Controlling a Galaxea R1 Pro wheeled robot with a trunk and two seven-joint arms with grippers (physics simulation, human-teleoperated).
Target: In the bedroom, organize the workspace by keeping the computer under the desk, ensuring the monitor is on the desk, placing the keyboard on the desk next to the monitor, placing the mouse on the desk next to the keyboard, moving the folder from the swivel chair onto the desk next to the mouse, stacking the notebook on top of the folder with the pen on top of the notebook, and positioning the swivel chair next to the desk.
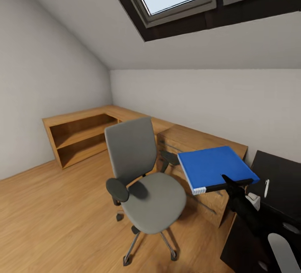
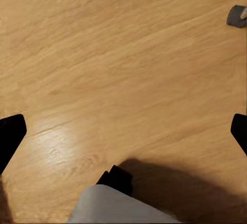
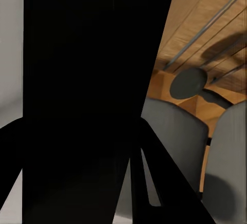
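Swivel chair [image 1: 144, 181] stands on the wood floor [image 1: 50, 218], just in front of the wooden chest of drawers [image 1: 200, 139]; black desk [image 1: 280, 181] is to the chair's right, with the white pen [image 1: 266, 188] lying on it. Right arm reaches up from the desk side, right gripper [image 1: 229, 179] closed on the near edge of the blue folder [image 1: 213, 166], held level in the air above the chest, right of the chair. Left gripper [image 2: 123, 131] points down at bare floor, fingers spread wide, holding nothing.
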